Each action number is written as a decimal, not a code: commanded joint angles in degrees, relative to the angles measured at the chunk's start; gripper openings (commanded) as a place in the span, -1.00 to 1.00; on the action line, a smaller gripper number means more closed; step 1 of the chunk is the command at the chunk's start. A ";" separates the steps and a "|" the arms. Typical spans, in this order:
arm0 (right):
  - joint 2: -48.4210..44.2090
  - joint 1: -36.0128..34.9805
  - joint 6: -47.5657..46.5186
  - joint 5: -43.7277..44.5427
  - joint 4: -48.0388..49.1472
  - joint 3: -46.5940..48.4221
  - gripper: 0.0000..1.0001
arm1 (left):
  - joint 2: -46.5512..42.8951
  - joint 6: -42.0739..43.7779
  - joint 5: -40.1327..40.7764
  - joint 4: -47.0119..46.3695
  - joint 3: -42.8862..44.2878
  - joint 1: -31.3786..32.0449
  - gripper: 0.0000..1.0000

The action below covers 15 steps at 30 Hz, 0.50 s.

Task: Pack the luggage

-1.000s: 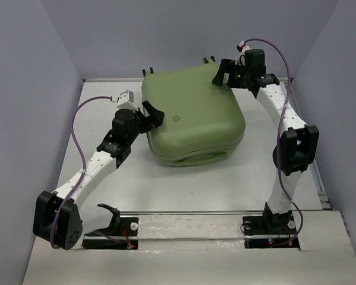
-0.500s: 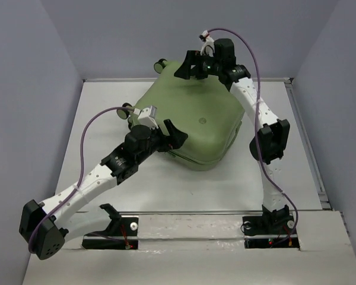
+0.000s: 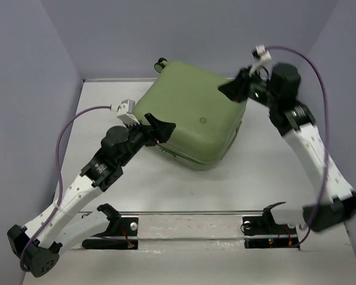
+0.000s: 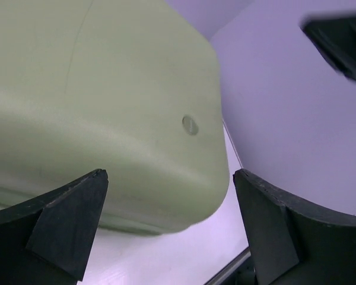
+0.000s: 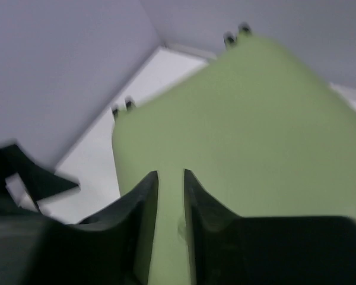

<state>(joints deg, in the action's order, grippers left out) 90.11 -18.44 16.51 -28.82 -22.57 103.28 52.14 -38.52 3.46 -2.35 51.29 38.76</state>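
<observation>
a: where is the luggage [image 3: 193, 116] sitting?

b: it is lying flat and closed on the table [image 3: 255, 178], towards the far side, turned so that one corner is pointing at the arm bases. its small round emblem [image 3: 203, 120] is facing up, and a caster wheel [image 3: 161, 61] is sticking out at the far corner.

a: what is the left gripper [image 3: 157, 129] doing?

b: it is reaching in at the case's left edge with its fingers [image 4: 65, 225] spread wide, and it is gripping nothing. in the left wrist view the green shell is filling the space beyond the two tips. i cannot tell whether either tip is touching it.

a: and the right gripper [image 3: 234, 88]?

b: it is hovering at the case's right far corner. in the right wrist view its fingers [image 5: 143, 199] are standing only a narrow slit apart, with the shell showing through that slit. nothing is sitting between them, so it is holding nothing that i can see. that view is blurring, so contact with the shell is unclear.
</observation>
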 commanded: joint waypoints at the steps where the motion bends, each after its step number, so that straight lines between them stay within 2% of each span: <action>1: -26.51 -0.90 -1.06 13.50 9.20 -34.84 -0.80 | -7.56 -2.08 -5.47 1.38 -9.78 0.96 0.98; 3: -38.53 -0.90 2.53 18.96 10.96 -46.10 -0.86 | -11.95 -4.27 -6.71 1.91 -16.09 1.58 0.98; 4: -41.30 -0.90 3.17 21.15 10.70 -54.51 -0.86 | -14.58 -5.58 -7.41 2.26 -19.44 1.84 0.98; 5: -45.59 -0.90 4.04 22.91 10.09 -57.90 -0.86 | -15.83 -6.38 -7.85 2.26 -20.95 2.10 0.98; 8: -49.75 -0.90 8.09 28.55 7.99 -67.14 -0.86 | -18.91 -8.76 -8.30 1.47 -25.35 3.59 0.83; 9: -50.29 -0.90 9.05 30.56 7.80 -68.64 -0.82 | -18.83 -9.81 -8.39 0.17 -27.45 4.03 0.79; 11: -48.20 -0.90 8.37 29.09 8.50 -70.59 -0.61 | -17.52 -10.60 -8.74 -2.38 -28.96 4.74 0.73; 13: -42.51 -0.90 6.26 21.83 9.82 -69.37 -0.39 | -13.22 -11.13 -9.00 -6.59 -29.75 6.93 0.71; 15: -40.19 -0.90 4.94 17.50 15.49 -69.01 -0.32 | -8.32 -10.96 -7.00 -8.63 -29.06 9.82 0.72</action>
<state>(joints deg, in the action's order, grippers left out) 45.91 -19.38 23.14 -4.71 -17.82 31.40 37.52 -47.77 -2.94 -1.61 21.96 44.60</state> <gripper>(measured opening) 0.289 0.861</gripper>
